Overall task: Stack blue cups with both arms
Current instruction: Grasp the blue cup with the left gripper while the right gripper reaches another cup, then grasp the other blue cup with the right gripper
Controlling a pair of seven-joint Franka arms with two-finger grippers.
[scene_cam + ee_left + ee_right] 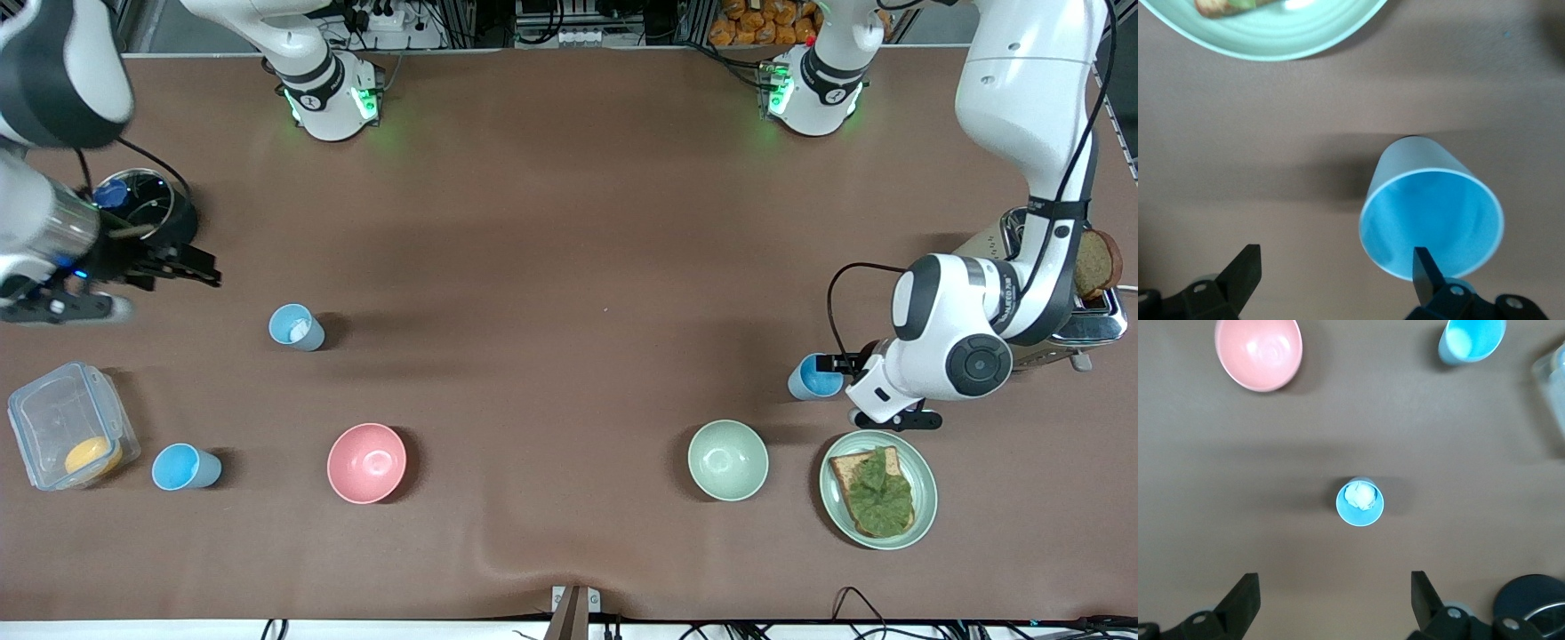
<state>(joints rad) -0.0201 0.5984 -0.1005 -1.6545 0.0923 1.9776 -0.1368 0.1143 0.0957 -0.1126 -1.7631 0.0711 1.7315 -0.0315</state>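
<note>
Blue cups (296, 327) (185, 468) (813, 377) all apart on counter (551, 267); nothing stacked. Left gripper (1338, 273) spread at one rim, right gripper (1331, 600) spread above another.

Three small blue cups stand upright and well apart on the brown worktop: one with white stuff inside (296, 327), one bright blue (185, 468), one bright blue (813, 377).

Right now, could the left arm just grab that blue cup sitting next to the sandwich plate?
Probably yes. The left gripper is open and low by the blue cup, one finger already at its rim. Nothing lies between them; the green plate sits apart.
</note>
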